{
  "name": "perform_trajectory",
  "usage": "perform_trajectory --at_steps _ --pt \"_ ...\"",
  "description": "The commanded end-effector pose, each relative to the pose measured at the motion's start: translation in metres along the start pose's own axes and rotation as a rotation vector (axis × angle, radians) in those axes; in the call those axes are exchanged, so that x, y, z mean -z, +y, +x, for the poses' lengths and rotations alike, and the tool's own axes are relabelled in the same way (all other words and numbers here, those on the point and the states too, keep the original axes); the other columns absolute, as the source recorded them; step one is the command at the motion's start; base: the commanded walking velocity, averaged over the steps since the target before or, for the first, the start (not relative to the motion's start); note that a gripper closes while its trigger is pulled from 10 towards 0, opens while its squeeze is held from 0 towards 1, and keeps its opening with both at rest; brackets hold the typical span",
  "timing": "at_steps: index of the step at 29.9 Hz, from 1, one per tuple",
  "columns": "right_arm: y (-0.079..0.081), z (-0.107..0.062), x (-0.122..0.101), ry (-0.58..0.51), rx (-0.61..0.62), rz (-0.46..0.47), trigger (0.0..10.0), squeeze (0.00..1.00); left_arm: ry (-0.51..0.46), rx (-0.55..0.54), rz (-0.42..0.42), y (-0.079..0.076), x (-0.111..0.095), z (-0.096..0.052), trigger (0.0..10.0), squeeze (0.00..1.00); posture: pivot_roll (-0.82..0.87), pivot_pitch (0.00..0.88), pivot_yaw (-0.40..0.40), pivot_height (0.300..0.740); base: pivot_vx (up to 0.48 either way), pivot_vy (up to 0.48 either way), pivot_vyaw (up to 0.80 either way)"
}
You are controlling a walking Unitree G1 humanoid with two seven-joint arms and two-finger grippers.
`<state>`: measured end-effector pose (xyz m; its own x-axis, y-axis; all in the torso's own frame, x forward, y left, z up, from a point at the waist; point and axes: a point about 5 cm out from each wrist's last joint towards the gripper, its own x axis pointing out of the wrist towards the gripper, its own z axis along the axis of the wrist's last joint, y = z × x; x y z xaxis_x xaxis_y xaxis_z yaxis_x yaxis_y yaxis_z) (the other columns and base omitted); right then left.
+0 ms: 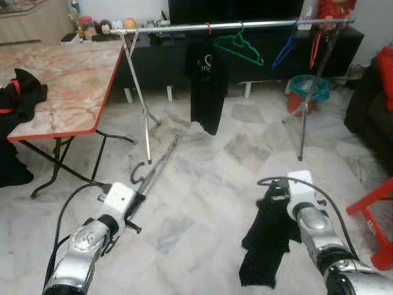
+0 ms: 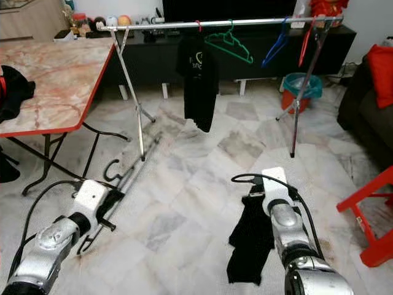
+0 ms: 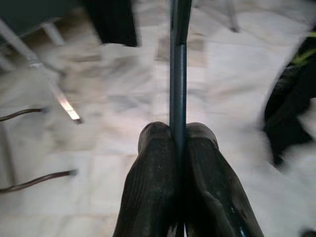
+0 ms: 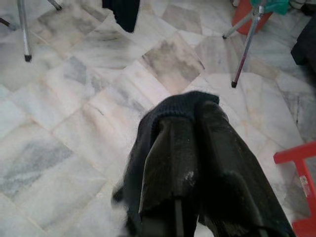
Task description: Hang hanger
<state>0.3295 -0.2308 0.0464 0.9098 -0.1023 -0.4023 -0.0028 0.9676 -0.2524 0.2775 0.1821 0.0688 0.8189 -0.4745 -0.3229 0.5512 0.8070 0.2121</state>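
A dark, thin hanger (image 1: 161, 163) slants low over the floor, its hook (image 1: 136, 174) curling near my left wrist. My left gripper (image 1: 139, 200) is shut on it; in the left wrist view the hanger's bar (image 3: 177, 74) runs out from between the closed fingers (image 3: 153, 163). My right gripper (image 1: 274, 200) is shut on a black garment (image 1: 265, 246) that hangs down toward the tiles and drapes over the fingers (image 4: 173, 148). Ahead stands a silver clothes rail (image 1: 245, 26) with a black T-shirt (image 1: 206, 86) and green (image 1: 239, 48), blue (image 1: 285, 49) and red (image 1: 316, 43) hangers.
A marble-topped folding table (image 1: 67, 80) with a dark cloth (image 1: 18, 92) stands to the left. A red stool (image 1: 374, 215) is at the right, a dark sofa (image 1: 368, 110) behind it. A red bucket with a teal liner (image 1: 309, 89) sits by the rail's right legs.
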Motion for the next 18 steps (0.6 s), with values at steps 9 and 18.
perform_trajectory --at_steps 9,18 --pt "0.01 0.012 -0.047 -0.045 -0.079 -0.061 10.0 0.0 0.119 0.427 0.031 -0.03 -0.009 -0.013 10.0 0.0 -0.01 0.0 0.017 0.74 0.0 0.0 0.0" --pt "0.014 0.014 -0.058 -0.03 -0.077 -0.101 10.0 0.0 0.124 0.635 0.016 -0.049 -0.024 -0.021 10.0 0.0 -0.01 0.0 0.015 0.74 0.0 0.0 0.0"
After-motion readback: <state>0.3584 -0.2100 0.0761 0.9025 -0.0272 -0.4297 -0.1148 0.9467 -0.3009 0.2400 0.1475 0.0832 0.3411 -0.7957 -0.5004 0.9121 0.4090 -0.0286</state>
